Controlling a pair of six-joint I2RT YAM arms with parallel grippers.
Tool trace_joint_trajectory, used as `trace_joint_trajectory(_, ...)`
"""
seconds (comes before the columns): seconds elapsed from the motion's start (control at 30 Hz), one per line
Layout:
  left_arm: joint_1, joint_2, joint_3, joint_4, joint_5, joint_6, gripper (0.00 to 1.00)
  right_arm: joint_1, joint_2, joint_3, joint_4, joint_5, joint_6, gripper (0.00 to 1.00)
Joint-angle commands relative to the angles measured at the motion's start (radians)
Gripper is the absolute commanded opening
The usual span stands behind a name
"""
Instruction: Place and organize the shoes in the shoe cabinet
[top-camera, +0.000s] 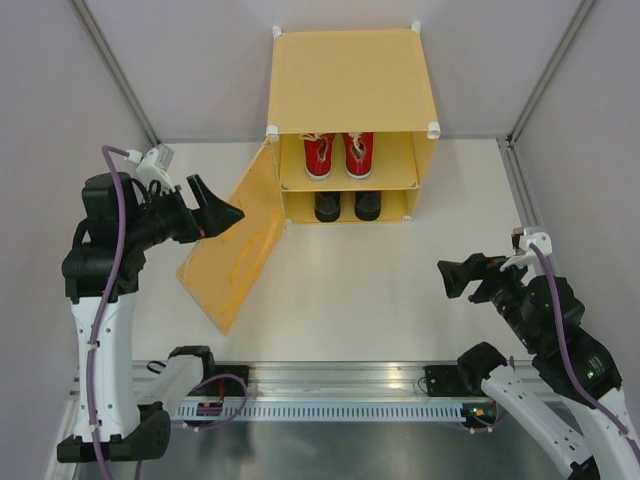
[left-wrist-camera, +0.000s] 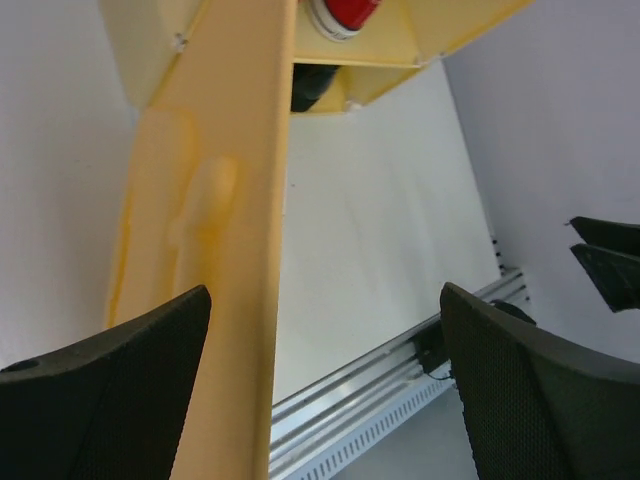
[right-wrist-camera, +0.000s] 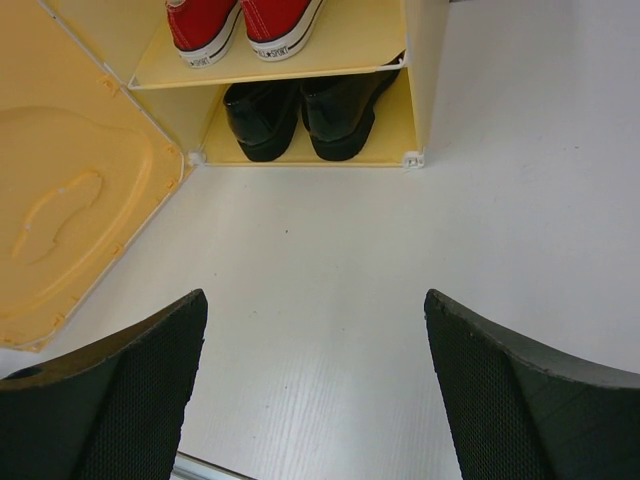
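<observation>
The door (top-camera: 240, 245) of the shoe cabinet (top-camera: 350, 80) stands open, its edge between the fingers of the wide-open, empty left gripper (top-camera: 225, 213). The right gripper (top-camera: 447, 277), equally open and empty, is farther.

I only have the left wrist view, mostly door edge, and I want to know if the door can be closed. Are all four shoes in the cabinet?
Observer: Yes. The red sneakers stand side by side on the inner shelf of the shoe cabinet.
Operator: And the black pair?
Observer: The black dress shoes sit side by side on the bottom level, directly under the red ones.
Operator: Is the other arm in the door's way?
Observer: The right pincer is open and empty over the table, apart from the cabinet front.
</observation>
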Motion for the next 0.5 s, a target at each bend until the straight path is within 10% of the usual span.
trace_joint_trajectory(0.0, -0.003, -0.054, -0.08, 0.207, 0.339, -0.154, 0.98, 0.001, -0.011, 0.043, 0.006, 0.02, -0.002, 0.92)
trace_joint_trajectory(0.47, -0.402, 0.11, -0.174, 0.733, 0.13, -0.475, 0.97, 0.0, -0.008, 0.099, 0.004, 0.013, -0.032, 0.92)
